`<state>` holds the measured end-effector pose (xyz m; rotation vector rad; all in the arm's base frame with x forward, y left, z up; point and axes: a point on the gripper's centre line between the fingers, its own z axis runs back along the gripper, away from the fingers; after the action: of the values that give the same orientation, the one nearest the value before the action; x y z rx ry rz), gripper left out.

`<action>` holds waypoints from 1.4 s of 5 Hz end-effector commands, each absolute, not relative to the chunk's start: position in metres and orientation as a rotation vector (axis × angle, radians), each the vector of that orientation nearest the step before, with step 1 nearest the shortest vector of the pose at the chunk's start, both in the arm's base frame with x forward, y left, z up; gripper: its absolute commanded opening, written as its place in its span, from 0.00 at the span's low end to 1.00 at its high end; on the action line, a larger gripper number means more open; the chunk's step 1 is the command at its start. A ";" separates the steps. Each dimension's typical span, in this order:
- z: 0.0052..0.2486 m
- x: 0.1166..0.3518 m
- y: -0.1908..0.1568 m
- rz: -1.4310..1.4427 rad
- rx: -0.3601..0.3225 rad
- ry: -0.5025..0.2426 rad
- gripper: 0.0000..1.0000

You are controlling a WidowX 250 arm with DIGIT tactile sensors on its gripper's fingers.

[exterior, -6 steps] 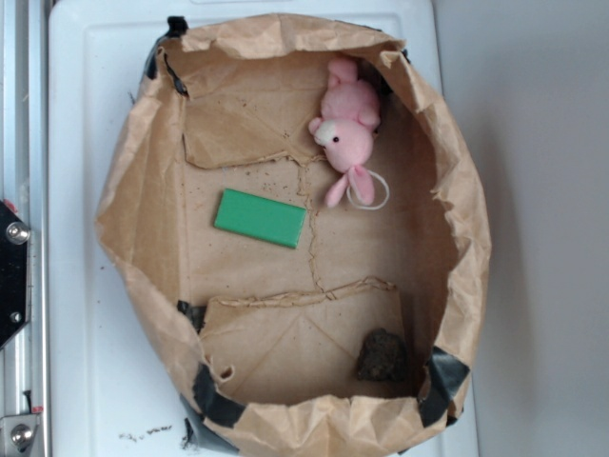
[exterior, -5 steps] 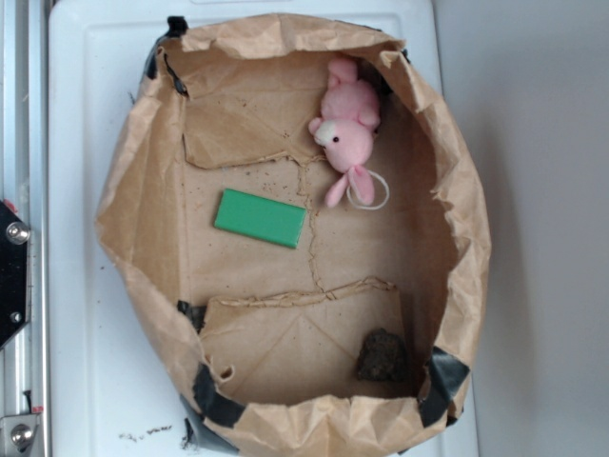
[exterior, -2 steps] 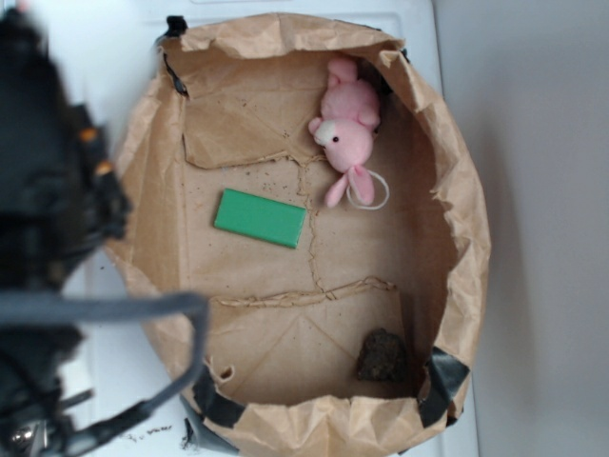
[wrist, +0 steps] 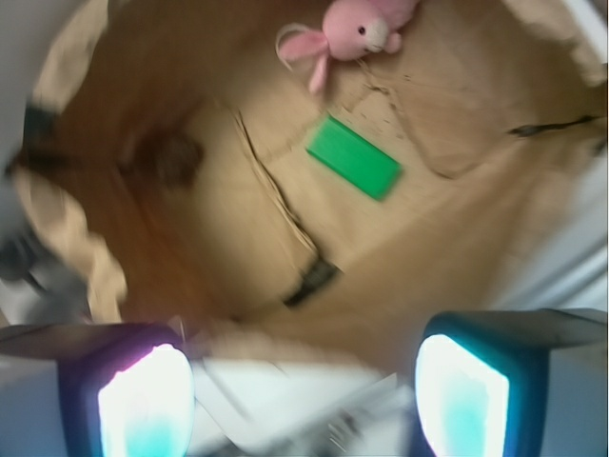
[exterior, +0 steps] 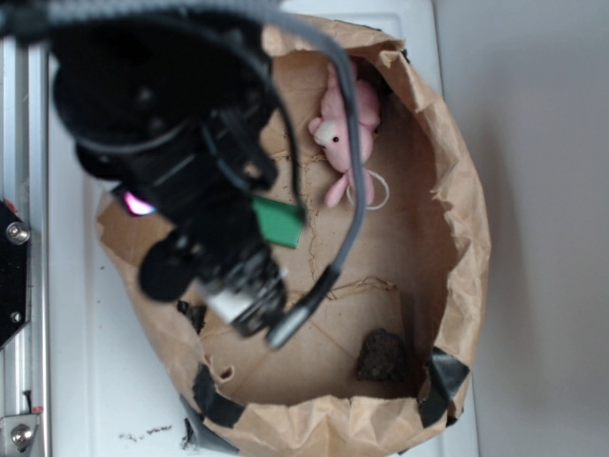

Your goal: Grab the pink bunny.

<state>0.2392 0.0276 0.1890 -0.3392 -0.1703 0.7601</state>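
Wrist view: we record the claw (wrist: 304, 390) spread wide and empty, its two lit fingers (wrist: 143, 405) at the bottom edge, hanging above the near rim of the paper bag (wrist: 86, 267). Pink bunny (wrist: 352, 33) lies at the top of that frame, against the bag's far wall, well apart from the claw; green block (wrist: 354, 159) sits between them. Risks, as we judge them: the fingers catching the crumpled rim, closing on the block, or pinching only a floppy ear or the white loop (exterior: 369, 190). Change from the earlier exterior frames: the arm (exterior: 181, 162) now fills the upper left, covering most of the block; the bunny is unmoved.
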 end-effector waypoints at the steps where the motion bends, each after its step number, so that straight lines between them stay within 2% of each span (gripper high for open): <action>1: 0.156 0.285 0.044 0.920 -0.309 -0.340 1.00; 2: 0.139 0.308 0.043 0.978 -0.236 -0.397 1.00; 3: 0.126 0.319 0.049 0.996 -0.206 -0.401 1.00; 4: 0.113 0.329 0.054 1.007 -0.195 -0.376 1.00; 5: 0.106 0.335 0.057 0.993 -0.191 -0.386 1.00; 7: 0.095 0.347 0.082 1.064 -0.117 -0.399 1.00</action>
<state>0.3423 0.0693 0.0741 -0.0985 -0.3355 1.0531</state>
